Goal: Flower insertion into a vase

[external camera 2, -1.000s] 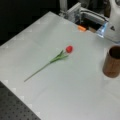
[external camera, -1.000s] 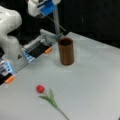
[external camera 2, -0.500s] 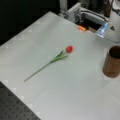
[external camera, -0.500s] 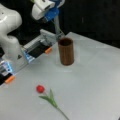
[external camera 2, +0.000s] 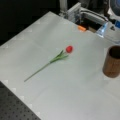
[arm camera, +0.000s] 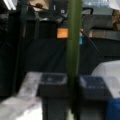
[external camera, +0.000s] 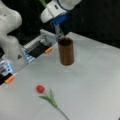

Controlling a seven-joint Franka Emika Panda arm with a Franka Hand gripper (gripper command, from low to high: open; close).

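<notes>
Vase (external camera: 66,51) stands upright on the worktop (external camera: 95,82), a brown wood-coloured tube with its round dark mouth facing up. In a front view it is toward the top of the worktop, and in a front view (external camera 2: 113,61) it is at the right edge.

The gripper (external camera: 59,35) hangs just behind and slightly above the rim of the vase, on its left side in that view, pointing down. In the wrist view the gripper (arm camera: 73,87) has its two dark fingers (arm camera: 52,85) closed around a green stem (arm camera: 73,37). The stem runs straight up and down between them, so its long axis is about parallel to the axis of the vase. A bit of green also shows above the gripper in a front view (external camera: 43,3). I judge that the stem's lower end is near the mouth, but I cannot tell if it is already inside.

A separate red flower (external camera: 40,88) lies flat on the worktop, well apart from the vase and the gripper. Its stem points away from the vase in both front views (external camera 2: 69,49).
</notes>
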